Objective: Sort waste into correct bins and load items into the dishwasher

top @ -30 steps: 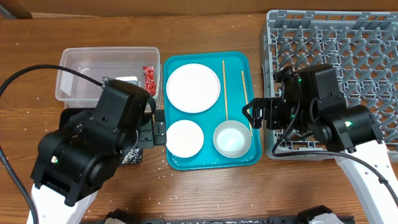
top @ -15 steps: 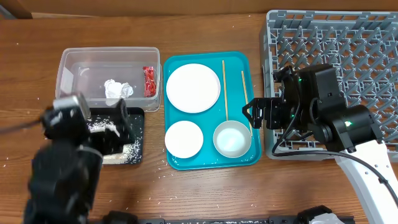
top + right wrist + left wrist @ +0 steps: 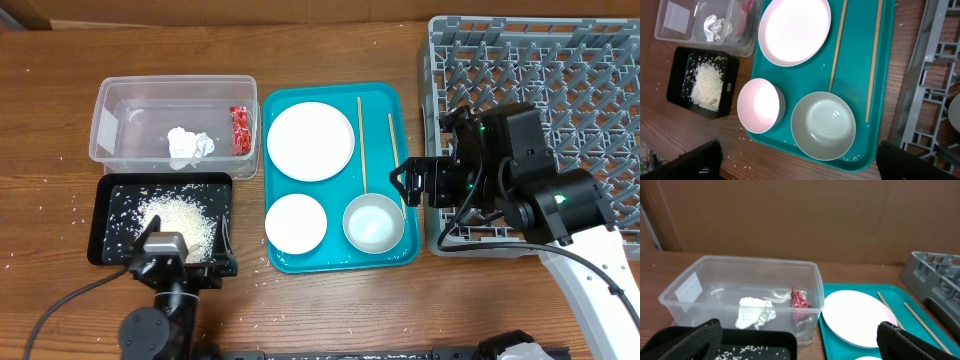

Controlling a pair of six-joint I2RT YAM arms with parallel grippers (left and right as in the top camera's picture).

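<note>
- Just ahead of wide-spread right gripper (image 3: 797, 149): bowl (image 3: 823, 125), beside 2 chopsticks (image 3: 873, 60).
- Round, pale grey-green, empty, upright on teal tray (image 3: 807, 82).
- Left gripper (image 3: 800, 330) spread too, at rice-strewn black tray's (image 3: 97, 225) near edge.

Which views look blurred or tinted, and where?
Overhead: sharp, evenly lit. Left wrist: soft overall; clear plastic rectangular tub hazy, dark left fingers blurred at the lower corners. Right wrist: large white round plate glows pinkish; right fingers out of focus.
</note>
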